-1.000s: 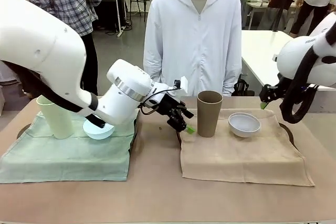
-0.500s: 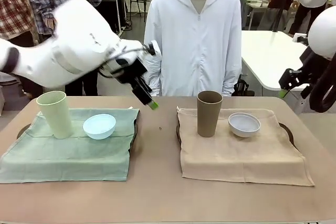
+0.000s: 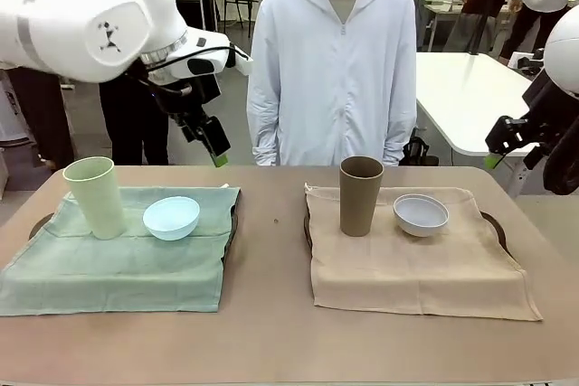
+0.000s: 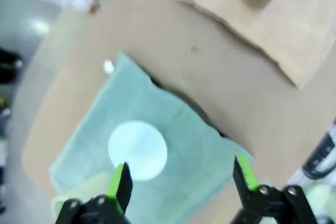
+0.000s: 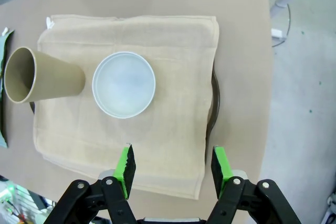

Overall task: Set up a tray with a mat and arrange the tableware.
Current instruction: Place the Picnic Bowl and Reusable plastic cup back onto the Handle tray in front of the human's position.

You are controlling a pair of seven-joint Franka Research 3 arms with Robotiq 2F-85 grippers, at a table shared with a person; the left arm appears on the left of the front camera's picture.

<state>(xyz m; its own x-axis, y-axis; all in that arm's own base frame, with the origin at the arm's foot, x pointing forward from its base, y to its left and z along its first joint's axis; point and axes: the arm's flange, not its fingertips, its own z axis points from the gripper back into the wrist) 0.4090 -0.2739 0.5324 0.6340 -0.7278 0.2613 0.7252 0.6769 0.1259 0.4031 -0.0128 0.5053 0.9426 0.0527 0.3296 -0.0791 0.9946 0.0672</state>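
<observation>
On the left a green mat (image 3: 118, 268) covers a tray and carries a pale green tumbler (image 3: 93, 196) and a light blue bowl (image 3: 171, 217). On the right a tan mat (image 3: 425, 268) covers a second tray and carries a brown tumbler (image 3: 360, 194) and a white bowl (image 3: 421, 214). My left gripper (image 3: 215, 146) hangs open high above the back edge of the green mat, over the light blue bowl (image 4: 137, 149) in its wrist view. Past the table's right end, my right gripper (image 3: 496, 158) is raised and open, looking down on the white bowl (image 5: 124, 84) and brown tumbler (image 5: 42, 75).
A person in a white hooded jacket (image 3: 335, 61) stands at the far side, a hand showing at the table's edge. Dark tray rims (image 3: 233, 223) peek out beside both mats. Bare brown tabletop (image 3: 271, 314) runs between the trays and along the front.
My left arm has lifted from between the two trays and swung up and back to the left. The right gripper has drifted slightly up and to the right. The tableware has not moved.
</observation>
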